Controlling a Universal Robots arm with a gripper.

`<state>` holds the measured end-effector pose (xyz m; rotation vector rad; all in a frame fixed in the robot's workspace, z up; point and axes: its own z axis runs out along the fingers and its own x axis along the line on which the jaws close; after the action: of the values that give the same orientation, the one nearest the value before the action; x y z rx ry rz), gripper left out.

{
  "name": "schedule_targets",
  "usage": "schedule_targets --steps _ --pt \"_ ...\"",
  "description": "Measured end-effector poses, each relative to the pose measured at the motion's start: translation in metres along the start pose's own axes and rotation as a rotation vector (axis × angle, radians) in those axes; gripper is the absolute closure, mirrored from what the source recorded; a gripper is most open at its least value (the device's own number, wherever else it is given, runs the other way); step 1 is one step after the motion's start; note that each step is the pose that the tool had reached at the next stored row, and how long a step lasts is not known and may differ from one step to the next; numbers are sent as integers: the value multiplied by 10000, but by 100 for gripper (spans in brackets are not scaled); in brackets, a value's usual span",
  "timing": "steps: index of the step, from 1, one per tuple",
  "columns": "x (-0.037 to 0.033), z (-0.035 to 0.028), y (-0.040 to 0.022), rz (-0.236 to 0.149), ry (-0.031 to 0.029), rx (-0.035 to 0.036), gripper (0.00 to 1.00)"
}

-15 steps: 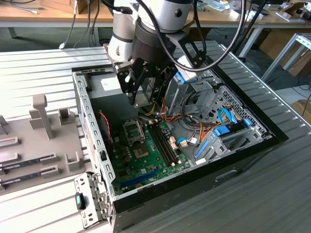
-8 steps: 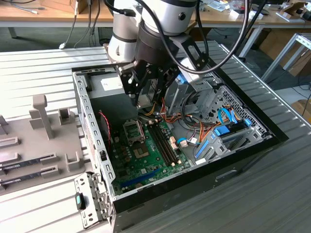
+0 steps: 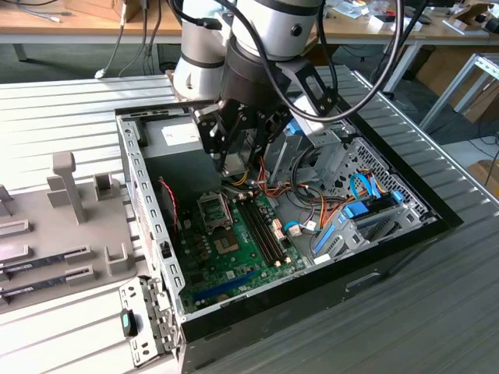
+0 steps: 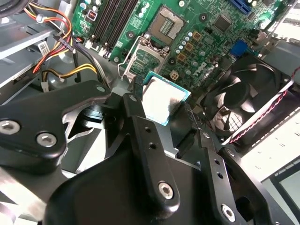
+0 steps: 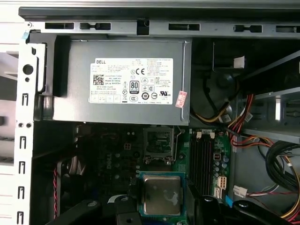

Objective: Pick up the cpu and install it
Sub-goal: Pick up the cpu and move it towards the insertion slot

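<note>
The hand (image 4: pixel 161 105) is clenched on the cpu (image 5: pixel 161 194) by its opposite edges, above the motherboard (image 4: pixel 211 42), just short of the open socket (image 5: pixel 158 144). Beyond, against the case wall (image 5: pixel 140 28), the grey power supply (image 5: pixel 75 79) carries a white printed label (image 5: pixel 133 80) and a small red sticker (image 5: pixel 181 99).

The cpu (image 5: pixel 160 194) is topped with brushed silvery metal. The power-supply box (image 5: pixel 75 84) is cased in matt grey metal, labelled with white paper. The tabletop (image 3: pixel 70 101) is ribbed metal.
</note>
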<state>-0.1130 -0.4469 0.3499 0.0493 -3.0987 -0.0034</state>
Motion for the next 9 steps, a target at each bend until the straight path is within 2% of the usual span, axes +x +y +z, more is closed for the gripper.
schedule_targets --steps 9 --pt "-61 41 -31 0 0 5 53"
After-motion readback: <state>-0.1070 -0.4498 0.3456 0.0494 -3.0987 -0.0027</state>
